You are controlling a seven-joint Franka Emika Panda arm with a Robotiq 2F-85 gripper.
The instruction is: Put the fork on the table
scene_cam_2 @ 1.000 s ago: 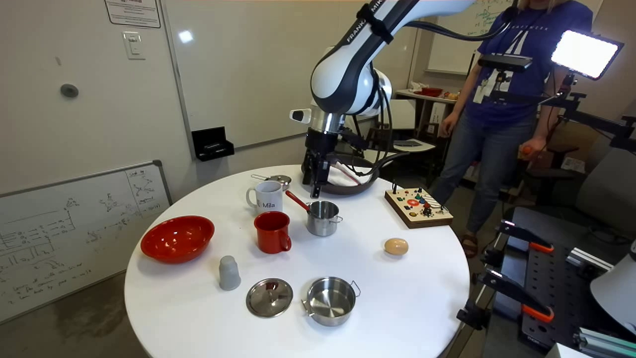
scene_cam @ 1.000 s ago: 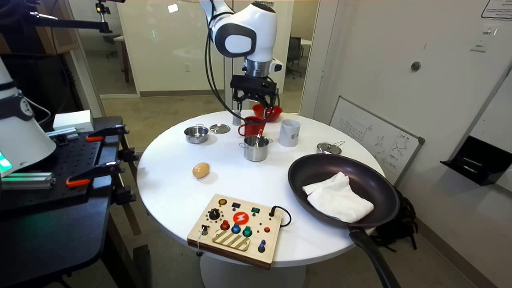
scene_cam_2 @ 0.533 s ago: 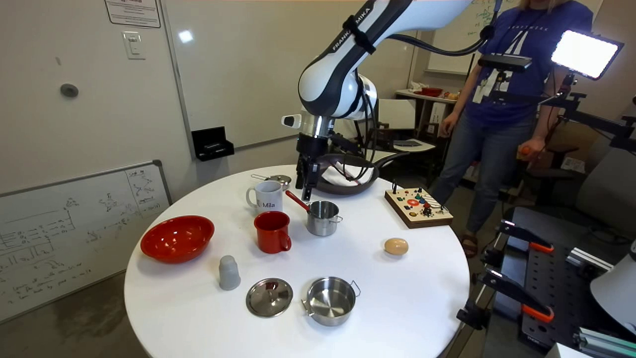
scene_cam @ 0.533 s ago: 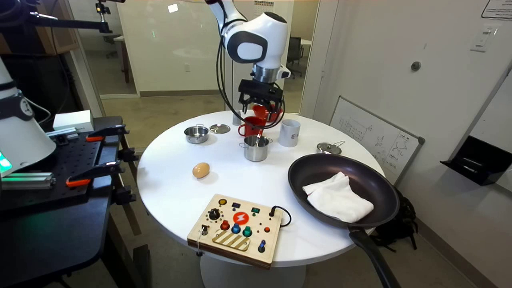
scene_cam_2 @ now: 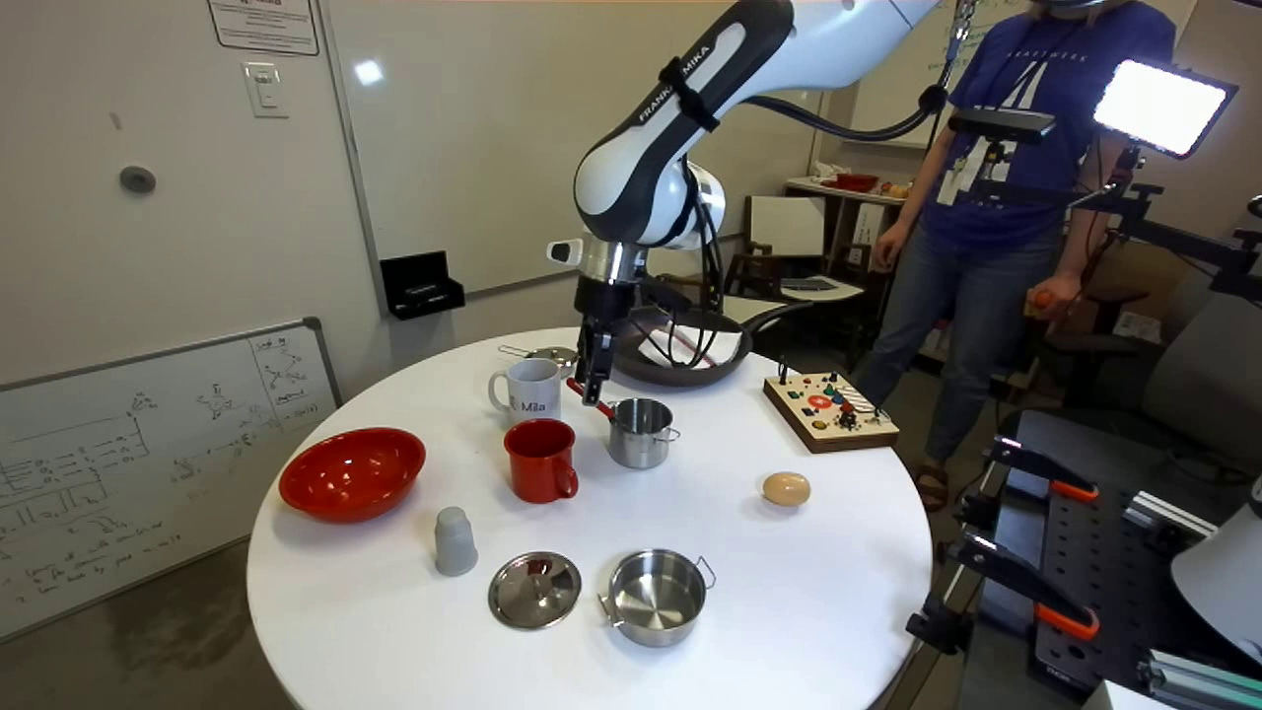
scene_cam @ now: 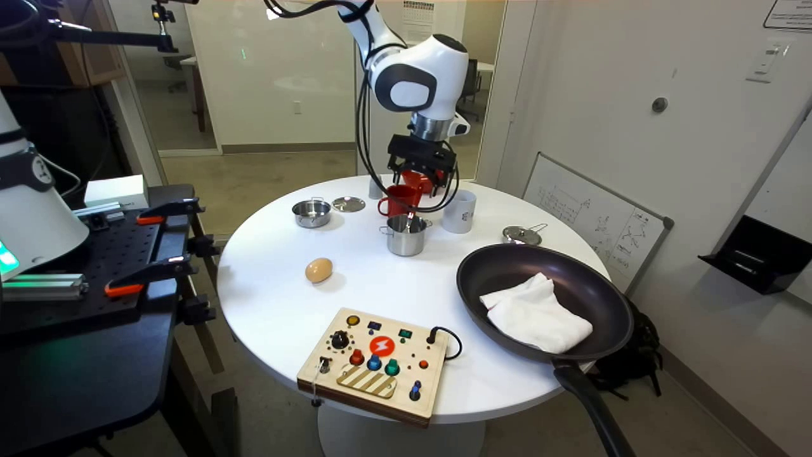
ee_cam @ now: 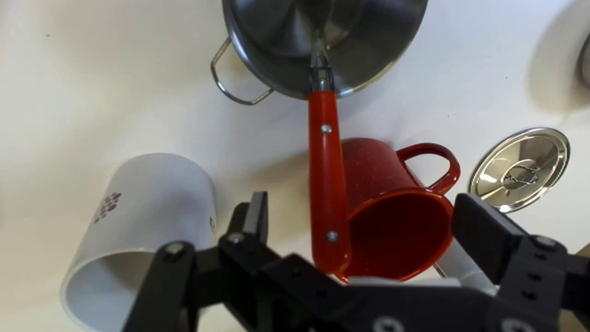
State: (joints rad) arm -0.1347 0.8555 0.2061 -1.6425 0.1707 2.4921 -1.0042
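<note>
The fork, a slim utensil with a red handle [ee_cam: 326,175] and silvery metal neck [ee_cam: 320,53], leans in the small steel cup [scene_cam_2: 639,446], handle sticking up over the rim. Its head is in shadow inside the cup; tines cannot be made out. The cup stands on the round white table [scene_cam_2: 394,621]. My gripper [ee_cam: 362,221] is open and empty, pointing down. In the wrist view the handle's end lies between the jaws, nearer the left finger [ee_cam: 259,216], touching neither. In an exterior view the gripper [scene_cam_2: 592,392] partly hides the handle.
A red mug [scene_cam_2: 540,463] and white mug [scene_cam_2: 532,385] stand close to the gripper. A red bowl [scene_cam_2: 353,475], grey object [scene_cam_2: 455,542], lid [scene_cam_2: 534,590], steel pan [scene_cam_2: 659,611], egg [scene_cam_2: 787,489], button board [scene_cam: 374,365] and frying pan [scene_cam: 488,279] with white cloth surround them.
My open gripper has moved down and towards the fork's handle: leftward in an exterior view, rightward in the opposite exterior view. The objects on the table have not moved.
</note>
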